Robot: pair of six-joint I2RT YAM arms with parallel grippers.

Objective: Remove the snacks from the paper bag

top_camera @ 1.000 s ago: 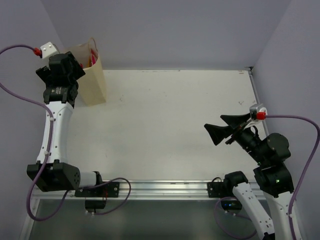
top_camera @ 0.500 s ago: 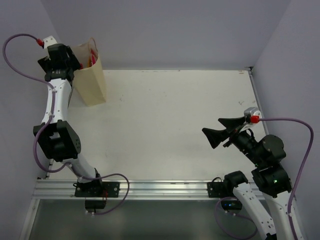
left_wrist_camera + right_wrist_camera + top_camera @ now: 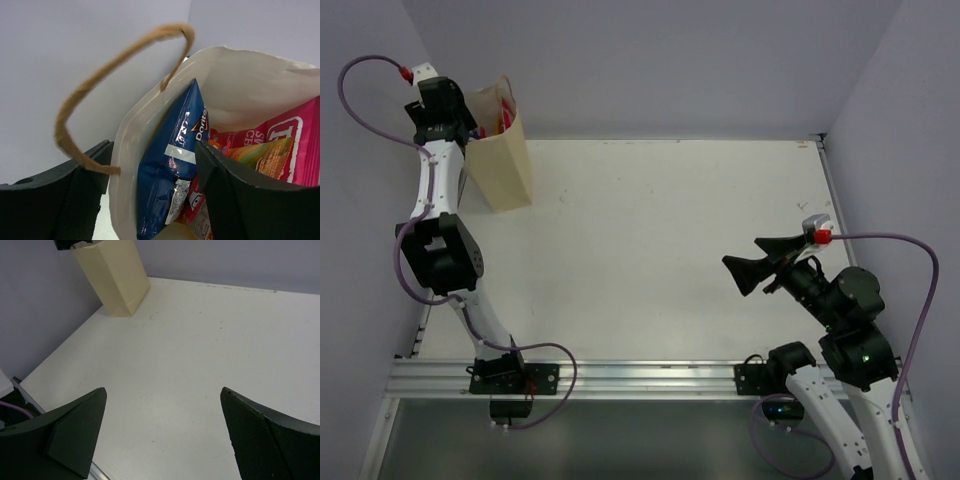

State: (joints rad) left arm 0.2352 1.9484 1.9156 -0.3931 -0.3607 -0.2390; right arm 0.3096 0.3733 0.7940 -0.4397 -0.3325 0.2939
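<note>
Currently your paper bag (image 3: 505, 150) stands upright at the table's (image 3: 670, 240) far-left corner. Inside it, a blue Doritos bag (image 3: 170, 170) leans on the near wall, with a pink bag (image 3: 295, 132) and an orange-yellow pouch (image 3: 262, 157) beside it. Your left gripper (image 3: 154, 147) is spread wide at the bag's mouth, gripping nothing, the Doritos bag showing between its fingers; a string handle (image 3: 100, 75) loops across the left finger. Your right gripper (image 3: 162, 390) hangs wide apart and empty over the table's right side, well apart from the bag
</note>
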